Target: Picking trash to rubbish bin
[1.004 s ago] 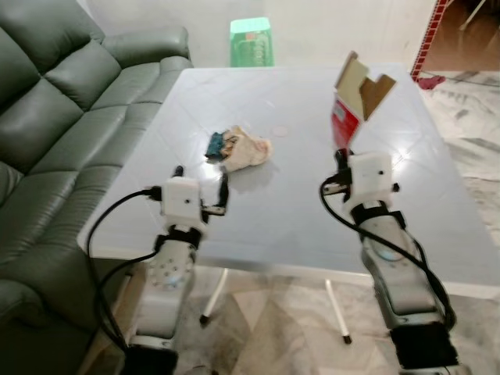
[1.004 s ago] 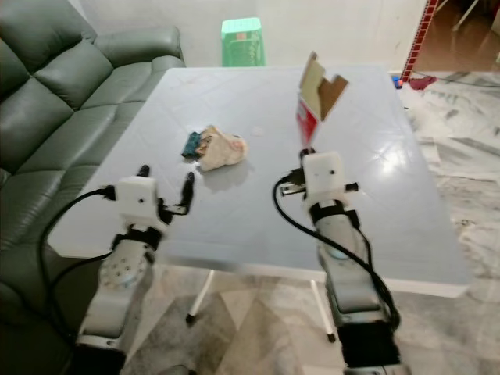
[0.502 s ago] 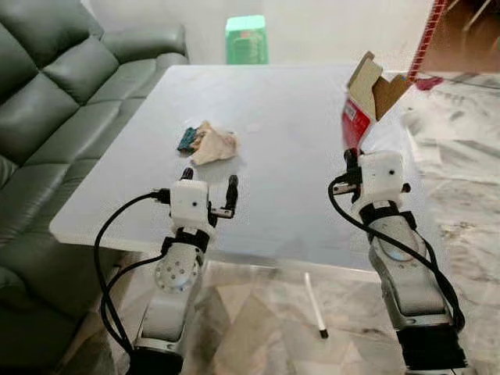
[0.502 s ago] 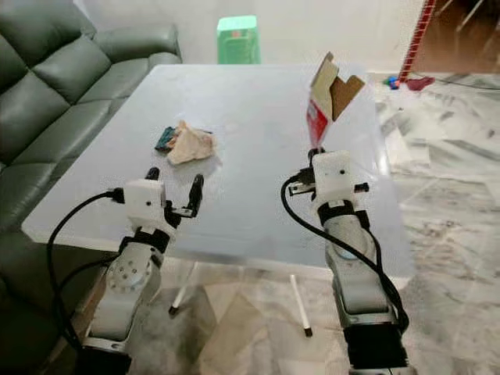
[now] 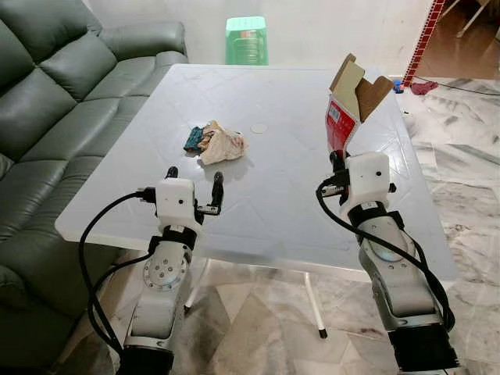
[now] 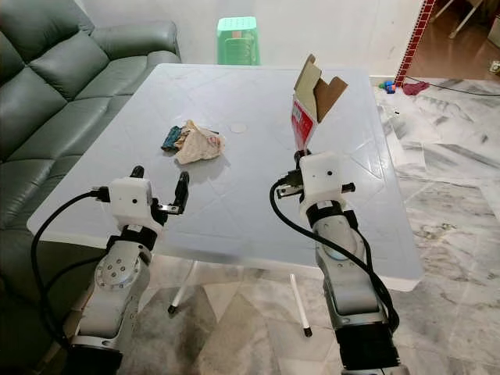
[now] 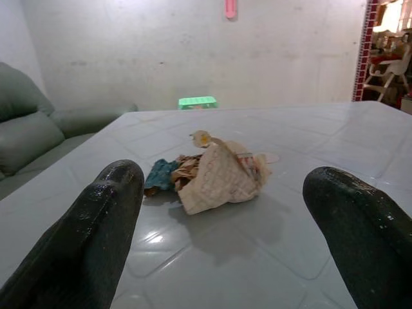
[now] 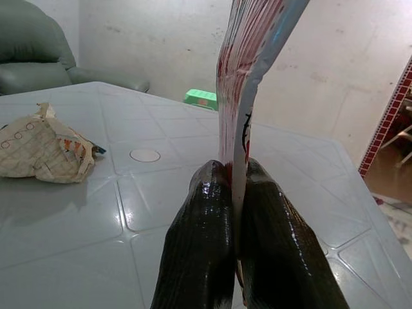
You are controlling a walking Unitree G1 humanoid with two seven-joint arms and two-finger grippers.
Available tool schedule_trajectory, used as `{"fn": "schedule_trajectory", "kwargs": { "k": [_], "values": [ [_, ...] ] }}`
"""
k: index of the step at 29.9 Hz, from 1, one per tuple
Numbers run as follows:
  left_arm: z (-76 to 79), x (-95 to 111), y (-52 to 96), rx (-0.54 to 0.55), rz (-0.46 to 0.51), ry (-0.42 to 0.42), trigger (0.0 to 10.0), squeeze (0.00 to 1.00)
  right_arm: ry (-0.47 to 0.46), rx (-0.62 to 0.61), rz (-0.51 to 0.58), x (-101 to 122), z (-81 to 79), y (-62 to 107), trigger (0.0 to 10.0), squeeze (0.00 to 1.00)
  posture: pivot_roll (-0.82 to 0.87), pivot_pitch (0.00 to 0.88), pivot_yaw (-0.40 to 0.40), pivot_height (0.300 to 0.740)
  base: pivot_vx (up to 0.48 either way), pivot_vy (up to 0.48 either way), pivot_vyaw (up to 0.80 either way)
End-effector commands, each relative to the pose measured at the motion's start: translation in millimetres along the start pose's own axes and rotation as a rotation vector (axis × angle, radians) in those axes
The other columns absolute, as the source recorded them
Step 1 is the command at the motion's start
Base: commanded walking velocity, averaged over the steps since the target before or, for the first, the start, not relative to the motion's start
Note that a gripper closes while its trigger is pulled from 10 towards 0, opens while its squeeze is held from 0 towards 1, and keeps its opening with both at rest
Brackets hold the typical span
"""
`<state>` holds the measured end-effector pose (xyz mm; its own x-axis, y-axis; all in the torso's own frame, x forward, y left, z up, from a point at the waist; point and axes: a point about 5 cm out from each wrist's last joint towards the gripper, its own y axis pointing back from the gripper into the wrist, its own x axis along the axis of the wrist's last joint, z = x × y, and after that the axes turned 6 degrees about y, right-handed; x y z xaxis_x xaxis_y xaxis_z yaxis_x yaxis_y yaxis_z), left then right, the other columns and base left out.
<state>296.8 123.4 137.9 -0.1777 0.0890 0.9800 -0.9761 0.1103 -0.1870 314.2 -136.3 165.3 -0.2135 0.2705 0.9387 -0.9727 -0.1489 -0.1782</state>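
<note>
Right gripper (image 5: pixel 336 164): fingers pinched a flattened red carton (image 5: pixel 349 101), held upright above the white table (image 5: pixel 297 195)
Left gripper (image 5: pixel 193 178): fingers spread wide, low at the near edge
Crumpled trash (image 5: pixel 216 142): lay on the table beyond the left gripper
Sofa (image 5: pixel 55 101): stood beside the table

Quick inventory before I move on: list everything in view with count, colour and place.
table: one, pale grey, in front of the robot
crumpled wrapper: one, beige with a teal bit, on the table ahead of the left gripper
flattened carton: one, red and white with brown flaps, upright in the right gripper
round disc: one, whitish, mid-table
sofa: one, grey-green, robot's left
stool: one, green, beyond the table
left gripper: open, near table edge
right gripper: shut on the carton
</note>
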Motion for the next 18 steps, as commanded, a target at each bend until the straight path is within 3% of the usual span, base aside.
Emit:
{"fn": "schedule_trajectory", "kwargs": {
  "k": [1, 3, 9, 18],
  "values": [
    [-1.7, 1, -2.5, 0.005, 0.002, -0.007, 10.0, 0.0, -0.017, 0.0, 0.034, 9, 0.9, -0.9, 10.0, 0.0, -0.04, 0.049, 0.033, 0.74, 0.0, 0.0, 0.0],
    [-3.1, 1, -3.5, 0.01, 0.003, 0.007, 10.0, 0.0, -0.004, 0.005, 0.031, 9, 0.6, -1.1, 10.0, 0.0, -0.04, 0.049, 0.033, 0.74, 0.0, 0.0, 0.0],
    [-10.0, 5, -11.9, 0.031, 0.01, 0.008, 10.0, 0.0, 0.003, 0.017, 0.048, 12, 0.0, -0.4, 10.0, 0.0, -0.04, 0.054, 0.032, 0.74, 0.0, 0.0, 0.68],
    [-8.7, 6, -14.4, 0.003, 0.02, 0.022, 10.0, 0.0, -0.006, 0.009, 0.049, 13, 0.8, -2.1, 10.0, 0.0, -0.04, 0.054, 0.035, 0.74, 0.0, 0.0, 0.0]
  ]
}}
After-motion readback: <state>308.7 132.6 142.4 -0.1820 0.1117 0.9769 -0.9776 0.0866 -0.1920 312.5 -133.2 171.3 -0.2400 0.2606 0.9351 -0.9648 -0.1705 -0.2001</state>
